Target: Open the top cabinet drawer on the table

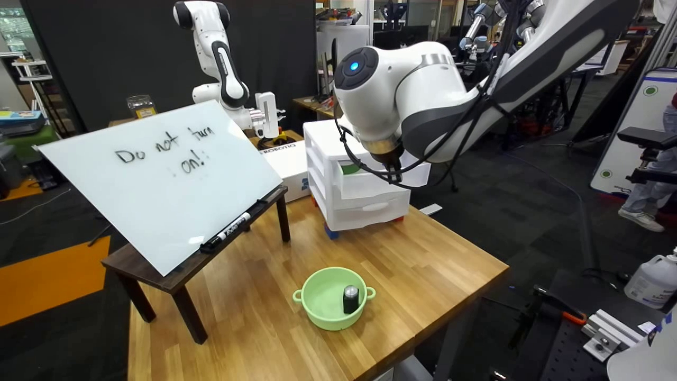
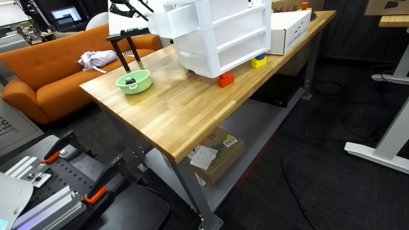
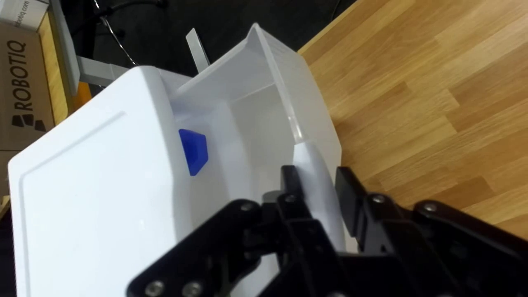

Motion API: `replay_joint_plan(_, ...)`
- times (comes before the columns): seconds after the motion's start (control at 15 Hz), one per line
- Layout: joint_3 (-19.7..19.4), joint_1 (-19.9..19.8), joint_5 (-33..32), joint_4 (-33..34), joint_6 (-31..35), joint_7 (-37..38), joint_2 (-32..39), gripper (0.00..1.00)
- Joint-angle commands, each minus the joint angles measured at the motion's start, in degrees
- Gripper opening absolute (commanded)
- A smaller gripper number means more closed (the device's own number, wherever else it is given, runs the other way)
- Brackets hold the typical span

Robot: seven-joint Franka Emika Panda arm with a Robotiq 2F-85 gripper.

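Wood surface (image 3: 433, 123) at approx 2 o'clock of pincer (image 3: 317, 173) in wrist view, top drawer (image 3: 260, 128) part-open at 10 o'clock, its front lip (image 3: 310, 161) running lengthwise 11-to-5 btwn parted fingers (image 3: 347, 194), can't tell if clamped, so further pull prob twd 2 o'clock.

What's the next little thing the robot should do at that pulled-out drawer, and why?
Probably spread the end effector a bit wider, so it can lift away freely: the top drawer already sticks out of the white cabinet, and the fingers stand either side of the drawer's front rim. Whether they grip it, I can't tell.
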Motion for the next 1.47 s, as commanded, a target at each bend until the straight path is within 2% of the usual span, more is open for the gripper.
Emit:
replay_joint_plan(0.0,0.4,0.1,2.1,-1.9,-0.2,0.2,-1.4,0.12)
replay_joint_plan(1.4,2.8,2.4,1.9,-6.9,-0.1,0.2,-5.5,0.12)
